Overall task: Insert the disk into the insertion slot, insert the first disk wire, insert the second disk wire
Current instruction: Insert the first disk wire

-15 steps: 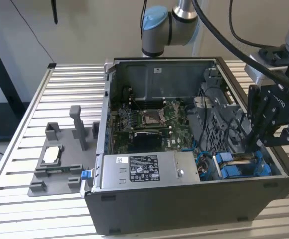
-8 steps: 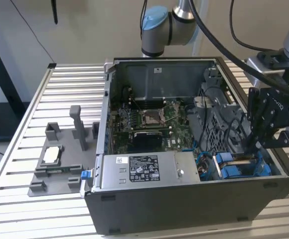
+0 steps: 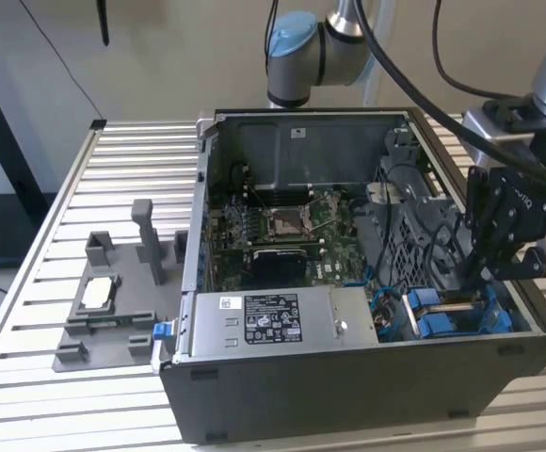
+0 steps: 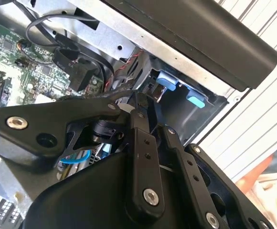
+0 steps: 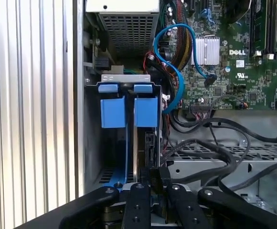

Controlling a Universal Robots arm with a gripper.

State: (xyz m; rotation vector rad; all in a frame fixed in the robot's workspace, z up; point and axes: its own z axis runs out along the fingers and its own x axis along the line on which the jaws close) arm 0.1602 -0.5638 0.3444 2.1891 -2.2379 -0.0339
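My gripper (image 5: 153, 185) is down inside the open computer case (image 3: 348, 395), at the near end of the drive cage. Whether it is closed on anything I cannot tell: a small dark piece sits right at its tip, and I can't make out a grip on it.

Straight ahead of me is the disk (image 5: 146, 112), in its bright blue frame. It stands fully inside the insertion slot (image 5: 91, 143), its blue tab level with the tab of a second blue frame (image 5: 112, 112) just beside it. I judge the first step done.

The wires are less clear. A blue cable (image 5: 176, 62) loops from the motherboard (image 5: 243, 62) towards the far end of the cage, and a bundle of black cables (image 5: 215, 143) trails loose beside my gripper. I can't see a plug seated in the disk, so I count both wire steps as open, with me placed where that work would happen.

The case rests on a table (image 3: 122, 169) of ribbed aluminium slats. Well away from me, past the grey power-supply box (image 3: 273, 325), a grey fixture plate (image 3: 94, 330) with upright posts lies on the slats and holds a small pale part. Behind the table is a plain pale wall (image 3: 160, 56).
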